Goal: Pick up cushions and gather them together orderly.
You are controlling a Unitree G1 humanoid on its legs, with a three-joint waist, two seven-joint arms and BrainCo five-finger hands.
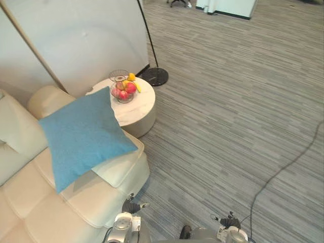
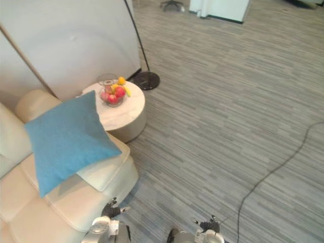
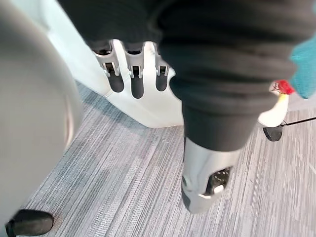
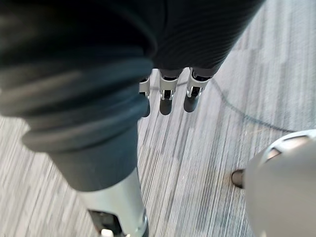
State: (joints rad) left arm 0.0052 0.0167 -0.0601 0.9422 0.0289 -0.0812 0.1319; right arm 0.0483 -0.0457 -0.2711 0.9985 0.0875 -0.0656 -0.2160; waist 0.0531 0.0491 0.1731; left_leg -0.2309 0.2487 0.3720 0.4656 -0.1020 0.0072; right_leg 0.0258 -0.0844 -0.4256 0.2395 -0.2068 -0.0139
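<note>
A blue square cushion (image 1: 83,136) lies tilted on the seat of a cream sofa (image 1: 61,207), leaning toward the armrest; a corner of the cushion (image 3: 305,66) also appears in the left wrist view. The sofa's cream backrest is at the far left. My left hand (image 3: 137,81) hangs over the carpet beside the sofa's front corner (image 3: 148,111), fingers straight, holding nothing. My right hand (image 4: 166,98) hangs over bare carpet, fingers straight and empty.
A round white side table (image 1: 136,109) stands by the sofa's armrest, with a wire basket of fruit (image 1: 122,90) on it. Behind it is a floor lamp's black base (image 1: 154,76), its pole rising along a white wall. Grey striped carpet (image 1: 228,126) spreads to the right.
</note>
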